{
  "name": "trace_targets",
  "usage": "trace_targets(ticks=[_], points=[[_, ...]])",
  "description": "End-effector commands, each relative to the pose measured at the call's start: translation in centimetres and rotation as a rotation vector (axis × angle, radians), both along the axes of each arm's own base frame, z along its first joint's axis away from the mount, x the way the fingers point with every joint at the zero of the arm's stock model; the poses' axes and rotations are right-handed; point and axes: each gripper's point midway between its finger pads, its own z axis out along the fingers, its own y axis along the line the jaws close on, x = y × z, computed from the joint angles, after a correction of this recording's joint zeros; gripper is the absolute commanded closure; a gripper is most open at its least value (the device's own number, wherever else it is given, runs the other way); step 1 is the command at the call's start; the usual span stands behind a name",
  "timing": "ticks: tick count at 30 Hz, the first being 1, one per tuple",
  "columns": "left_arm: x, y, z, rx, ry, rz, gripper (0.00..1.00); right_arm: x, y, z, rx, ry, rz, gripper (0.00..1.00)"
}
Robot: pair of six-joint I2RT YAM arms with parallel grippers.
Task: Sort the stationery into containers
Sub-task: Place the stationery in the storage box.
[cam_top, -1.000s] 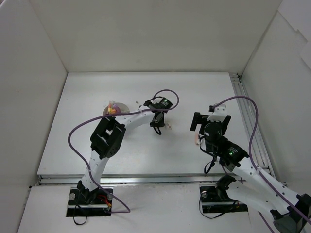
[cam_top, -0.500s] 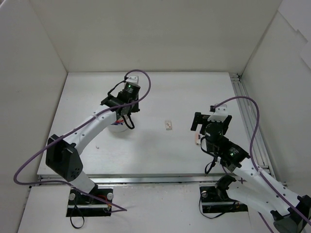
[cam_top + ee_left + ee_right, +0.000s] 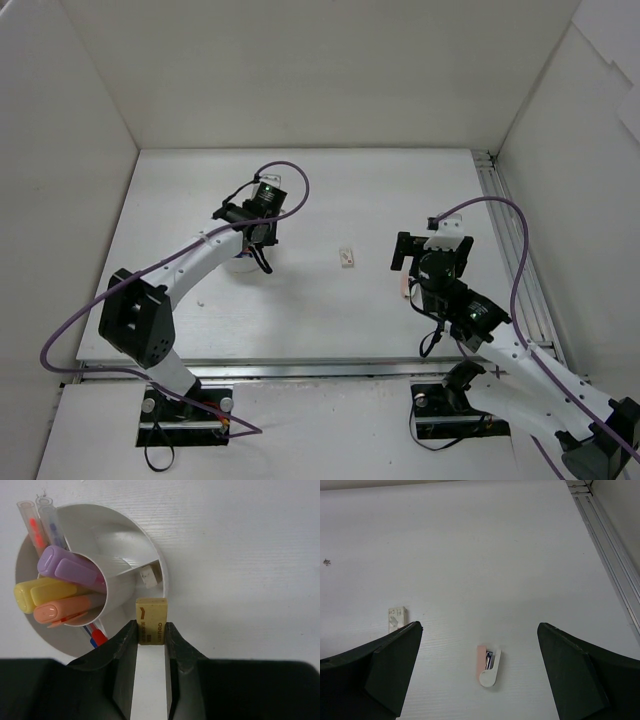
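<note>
Currently we find the left gripper (image 3: pixel 150 630) clamped on a cream eraser (image 3: pixel 151 620), whose long axis runs out along the fingers. The eraser sits over the near rim of the white cup (image 3: pixel 100 507). The compartment holding a small white block (image 3: pixel 150 574) lies just ahead, so we judge a short forward move is needed. The right gripper (image 3: pixel 480 625) stands wide open above a pink-and-white item (image 3: pixel 487 666), well apart from the cup.

Left wrist view: the cup (image 3: pixel 112 535) fills the upper left; its left compartments are packed with markers (image 3: pixel 40 592) and pens (image 3: pixel 50 522); the right compartment holds one small eraser block (image 3: pixel 150 575), otherwise open; bare table (image 3: pixel 250 555) spreads right; top view: a lone eraser (image 3: pixel 346 258) lies mid-table; a rail (image 3: pixel 505 225) lines the right edge.
</note>
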Motion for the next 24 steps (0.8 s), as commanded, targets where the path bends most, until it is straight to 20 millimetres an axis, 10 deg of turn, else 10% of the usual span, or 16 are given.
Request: trace_targets(ticks=[1,11,24], points=[[0.2,1.4,1.6,0.005,-0.056,0.053,1.0,0.7,0.0,1.6,0.03,-0.046,-0.022,0.02],[0.2,2.8,1.3,0.023,-0.052,0.096,0.83,0.6,-0.1,1.6,0.031,-0.049,-0.025,0.02],[-0.4,0.8,5.0,-0.083,-0.159,-0.02,0.14,0.4,-0.6,0.1,0.03,-0.014,-0.065,0.02]])
